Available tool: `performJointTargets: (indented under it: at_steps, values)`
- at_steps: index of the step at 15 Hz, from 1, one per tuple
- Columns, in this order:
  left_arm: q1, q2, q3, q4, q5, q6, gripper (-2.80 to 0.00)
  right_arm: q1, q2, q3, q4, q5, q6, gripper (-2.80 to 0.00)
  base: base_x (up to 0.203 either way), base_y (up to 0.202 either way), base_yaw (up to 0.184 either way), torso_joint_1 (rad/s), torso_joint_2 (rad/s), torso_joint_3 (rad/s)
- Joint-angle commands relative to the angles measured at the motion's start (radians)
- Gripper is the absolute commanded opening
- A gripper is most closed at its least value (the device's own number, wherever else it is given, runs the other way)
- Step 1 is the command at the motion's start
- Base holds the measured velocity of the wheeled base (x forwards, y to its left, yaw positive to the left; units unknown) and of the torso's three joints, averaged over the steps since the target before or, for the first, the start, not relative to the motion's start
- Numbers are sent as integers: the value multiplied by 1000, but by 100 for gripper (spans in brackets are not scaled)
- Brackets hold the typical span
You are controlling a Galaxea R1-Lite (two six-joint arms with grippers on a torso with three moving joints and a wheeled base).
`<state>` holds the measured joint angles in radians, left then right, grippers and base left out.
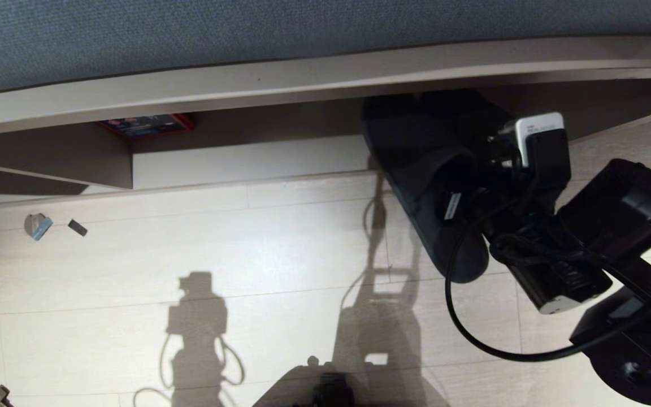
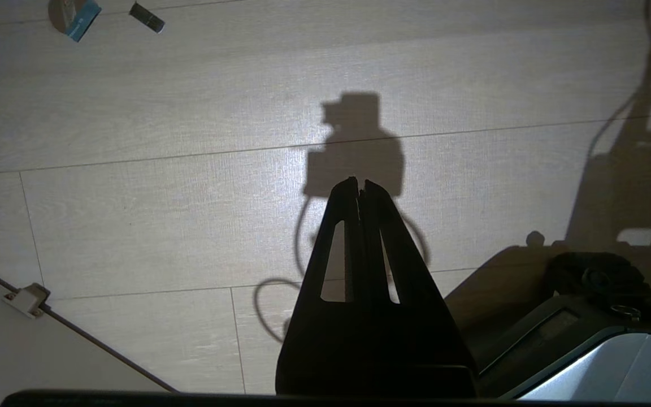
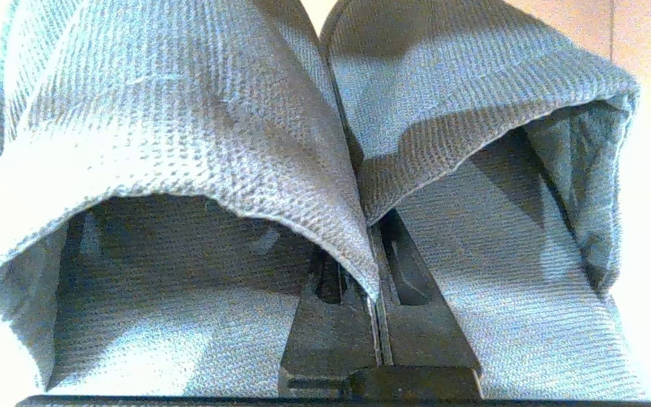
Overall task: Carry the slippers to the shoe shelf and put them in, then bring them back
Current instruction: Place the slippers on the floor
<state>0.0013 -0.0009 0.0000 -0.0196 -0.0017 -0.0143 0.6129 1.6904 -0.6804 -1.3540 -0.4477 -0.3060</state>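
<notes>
Far left on the pale wood-plank floor (image 1: 190, 237): a small grey-and-blue scrap (image 1: 37, 225) with a small dark chip (image 1: 77, 228) just beside it; left gripper (image 2: 361, 186) hangs over bare planks, fingers pressed together, nothing in them. Along the back runs the low grey-beige laminate shoe shelf (image 1: 246, 85), a red-edged flat item (image 1: 147, 124) in its left compartment. On the right, right gripper (image 3: 379, 316) is clamped tight on the inner edges of both dark grey-blue fabric slide slippers (image 1: 424, 181), side by side, toes at the shelf mouth, heels over the floor.
</notes>
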Motion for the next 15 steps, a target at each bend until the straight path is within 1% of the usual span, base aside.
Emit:
performJointTargets:
  at_steps: [1, 5, 8, 12, 15]
  values:
    - [0, -1, 8, 0, 0, -1, -280, 14, -116, 106, 6, 8, -5, -280, 0, 0, 0, 0, 0, 0]
    - [0, -1, 8, 0, 0, -1, -280, 37, -287, 222, 108, 23, -4, -280, 0, 0, 0, 0, 0, 0]
    - [0, -1, 8, 0, 0, 0, -280, 47, -456, 259, 247, 22, -1, -280, 0, 0, 0, 0, 0, 0]
    - [0, -1, 8, 0, 0, -1, -280, 49, -723, 261, 534, 21, 5, -280, 0, 0, 0, 0, 0, 0]
    - [0, -1, 8, 0, 0, 2, -280, 48, -945, 225, 796, 3, 23, -280, 0, 0, 0, 0, 0, 0]
